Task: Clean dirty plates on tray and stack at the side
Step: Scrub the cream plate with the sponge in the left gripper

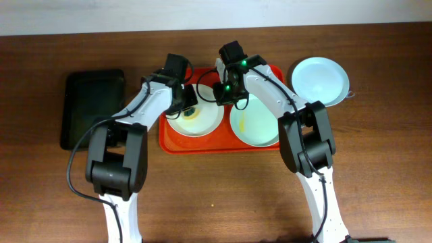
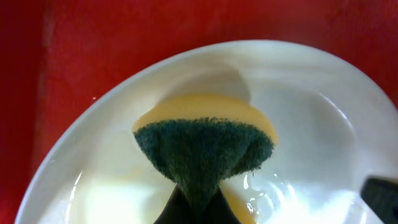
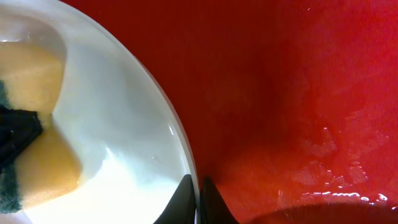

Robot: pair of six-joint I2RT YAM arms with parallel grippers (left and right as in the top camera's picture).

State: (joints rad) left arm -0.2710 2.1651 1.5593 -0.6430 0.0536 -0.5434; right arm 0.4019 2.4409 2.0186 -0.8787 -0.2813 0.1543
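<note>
The red-orange tray [image 1: 174,143] holds a cream-white plate [image 1: 202,123] on the left and a mint-green plate [image 1: 255,127] on the right. A second mint-green plate [image 1: 319,79] lies on the table to the tray's right. My left gripper [image 1: 187,108] is shut on a yellow and green sponge [image 2: 205,146] and presses it on the white plate [image 2: 311,106]. My right gripper [image 3: 198,199] is shut on the white plate's rim [image 3: 177,134] at its right edge [image 1: 217,100]. The sponge also shows in the right wrist view [image 3: 28,93].
A smaller black tray [image 1: 91,101] lies on the table at the left. The red tray's wet floor fills the right part of the right wrist view [image 3: 298,93] and the top of the left wrist view [image 2: 124,31]. Brown table surrounds it.
</note>
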